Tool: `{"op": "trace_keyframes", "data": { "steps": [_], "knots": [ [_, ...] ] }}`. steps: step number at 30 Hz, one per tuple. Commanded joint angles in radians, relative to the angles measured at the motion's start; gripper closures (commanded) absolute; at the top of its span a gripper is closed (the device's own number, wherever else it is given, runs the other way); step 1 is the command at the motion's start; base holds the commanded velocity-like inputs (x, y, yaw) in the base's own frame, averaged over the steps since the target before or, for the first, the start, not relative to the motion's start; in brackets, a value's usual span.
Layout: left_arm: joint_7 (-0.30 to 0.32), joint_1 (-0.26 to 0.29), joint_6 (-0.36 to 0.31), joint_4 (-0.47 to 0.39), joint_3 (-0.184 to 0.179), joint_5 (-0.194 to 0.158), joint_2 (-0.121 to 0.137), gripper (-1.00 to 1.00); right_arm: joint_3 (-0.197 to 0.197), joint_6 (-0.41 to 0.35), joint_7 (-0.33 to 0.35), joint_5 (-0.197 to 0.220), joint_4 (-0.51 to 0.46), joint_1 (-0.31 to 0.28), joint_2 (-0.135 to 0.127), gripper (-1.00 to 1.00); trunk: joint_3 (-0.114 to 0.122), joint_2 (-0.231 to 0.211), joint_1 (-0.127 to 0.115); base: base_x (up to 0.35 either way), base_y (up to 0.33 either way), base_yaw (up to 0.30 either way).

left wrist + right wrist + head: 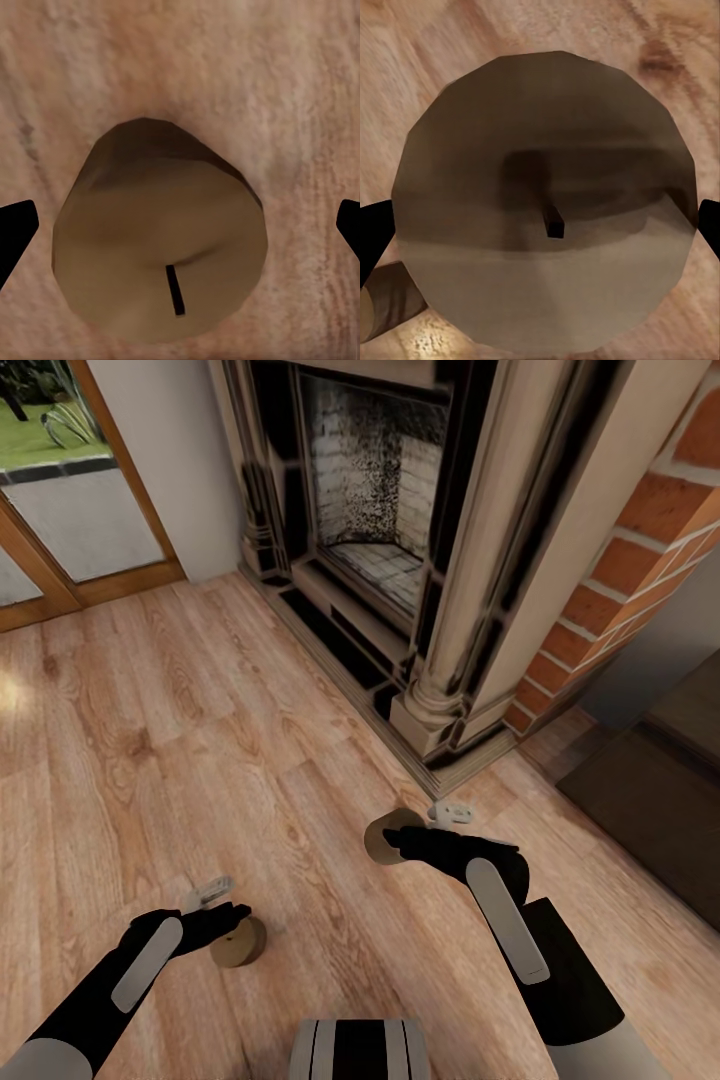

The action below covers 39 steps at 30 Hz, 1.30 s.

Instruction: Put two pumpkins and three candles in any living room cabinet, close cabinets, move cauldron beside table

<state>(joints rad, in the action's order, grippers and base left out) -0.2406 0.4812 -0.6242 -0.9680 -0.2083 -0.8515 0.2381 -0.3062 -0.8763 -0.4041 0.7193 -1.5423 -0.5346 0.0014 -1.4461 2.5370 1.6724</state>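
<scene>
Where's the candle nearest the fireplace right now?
In the head view, that candle is held above the wood floor right of centre, just in front of the fireplace's column base, by the right end effector.

We are in a home's living room. Ahead of us stands a fireplace [385, 520] with a pale carved surround, black trim and a sooty brick firebox, set into a red brick chimney breast [640, 540]. Warm wood-plank flooring [150, 740] runs to a wood-framed glass door [70, 510] that looks out on grass. A low dark-brown cabinet [670, 780] sits beside the bricks.
</scene>
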Motion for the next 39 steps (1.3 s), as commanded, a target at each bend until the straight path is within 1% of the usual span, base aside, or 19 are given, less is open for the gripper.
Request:
{"op": "trace_keyframes", "data": {
  "steps": [1,3,6,13,15,16,17,18,22,23,24,27,29,31,32,39],
  "knots": [
    [-0.009,0.0,0.0,-0.001,-0.003,-0.011,0.001,-1.0,-0.001,-0.001,-0.012,0.011,-0.002,-0.001,0.0,1.0,-0.005,0.001,0.0,0.0,0.0,0.0],
    [-0.009,0.0,0.008,-0.001,-0.004,-0.011,0.001,-1.0,-0.001,-0.001,-0.012,0.011,-0.001,-0.001,0.0,1.0,-0.012,0.001,0.001,0.0,0.0,0.0],
    [-0.01,0.0,0.036,-0.001,-0.006,-0.011,0.001,-1.0,-0.001,-0.001,-0.012,0.011,-0.001,-0.001,0.0,1.0,-0.012,0.001,0.001,0.0,0.0,0.0],
    [-0.012,0.0,0.047,-0.001,-0.006,-0.011,0.001,-1.0,-0.002,-0.001,-0.006,0.012,-0.003,-0.001,0.0,1.0,-0.012,0.001,0.001,0.0,0.0,0.0],
    [-0.012,0.0,0.047,-0.001,-0.006,-0.011,0.001,-1.0,-0.003,-0.001,0.003,0.015,-0.004,-0.001,0.0,1.0,-0.012,0.001,0.001,0.0,0.0,0.0],
    [-0.012,0.0,0.047,-0.001,-0.006,-0.011,0.001,-1.0,-0.003,-0.001,0.018,0.019,-0.005,-0.001,0.0,1.0,-0.012,0.001,0.001,0.0,0.0,0.0],
    [-0.012,0.0,0.047,-0.001,-0.006,-0.011,0.001,-1.0,-0.003,-0.002,0.048,0.025,-0.005,-0.001,0.0,1.0,-0.012,0.001,0.001,0.0,0.0,0.0],
    [-0.012,0.0,0.048,-0.001,-0.006,-0.011,0.001,-1.0,-0.003,-0.002,0.091,0.031,-0.005,-0.001,0.0,1.0,-0.012,0.001,0.001,0.0,0.0,0.0],
    [-0.012,0.0,0.048,-0.001,-0.006,-0.011,0.001,-1.0,0.002,-0.001,0.325,0.04,-0.005,-0.001,-0.003,1.0,-0.012,0.001,0.001,0.0,0.0,0.0],
    [-0.012,0.0,0.048,-0.001,-0.006,-0.011,0.001,-1.0,0.003,-0.001,0.353,0.041,-0.005,-0.001,-0.003,1.0,-0.012,0.001,0.001,0.0,0.0,0.0],
    [-0.012,0.0,0.048,-0.001,-0.006,-0.011,0.001,-1.0,0.006,-0.001,0.427,0.042,-0.004,-0.001,-0.004,1.0,-0.012,0.001,0.001,0.0,0.0,0.0],
    [-0.012,0.0,0.048,-0.001,-0.005,-0.011,0.0,-1.0,0.008,-0.002,0.542,0.043,-0.002,-0.001,-0.007,1.0,-0.012,0.001,0.001,0.0,0.0,0.0],
    [-0.012,0.0,0.049,-0.001,-0.005,-0.011,0.0,-1.0,0.008,-0.001,0.583,0.043,-0.001,-0.001,-0.007,1.0,-0.012,0.001,0.001,0.0,0.0,0.0],
    [-0.012,0.0,0.049,-0.001,-0.005,-0.011,0.0,-1.0,0.009,-0.002,0.601,0.043,0.0,-0.001,-0.007,1.0,-0.012,0.001,0.001,0.0,0.0,0.0],
    [-0.012,0.0,0.049,-0.001,-0.005,-0.011,0.0,-1.0,0.009,-0.002,0.606,0.043,0.0,-0.001,-0.007,1.0,-0.012,0.001,0.001,0.0,0.0,0.0],
    [-0.012,0.0,0.049,-0.001,-0.005,-0.011,0.0,-1.0,0.009,-0.001,0.616,0.045,0.006,-0.001,-0.008,1.0,-0.039,0.003,0.004,0.0,0.0,0.0]
  ]
}}
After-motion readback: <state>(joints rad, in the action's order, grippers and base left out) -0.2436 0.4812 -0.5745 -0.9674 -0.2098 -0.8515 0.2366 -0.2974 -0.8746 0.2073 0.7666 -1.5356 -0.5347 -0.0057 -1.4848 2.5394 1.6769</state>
